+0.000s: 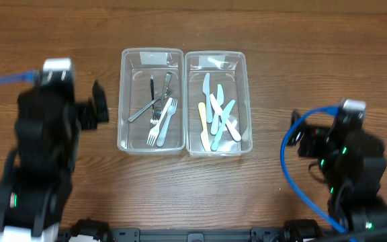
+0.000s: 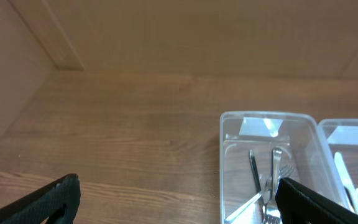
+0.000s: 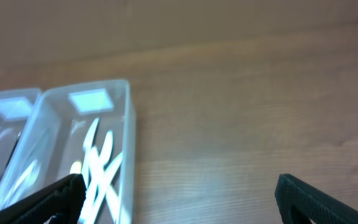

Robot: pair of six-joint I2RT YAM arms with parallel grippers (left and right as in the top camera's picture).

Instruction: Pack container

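Cutlery lies sorted by kind on the wooden table [image 1: 193, 27]: metal and plastic forks [image 1: 161, 124] in the left clear plastic container [image 1: 121, 101], pastel plastic knives [image 1: 217, 115] in the right clear plastic container [image 1: 248, 101]; the left gripper [image 2: 178, 196] and right gripper [image 3: 179, 190] flank them, spread wide and empty (packing looks finished)

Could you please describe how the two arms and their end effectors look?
The left arm and right arm are black and blocky, each with a white cap and a blue cable. Small green lights glow on the right one. The end effector fingers are matte black wedges.
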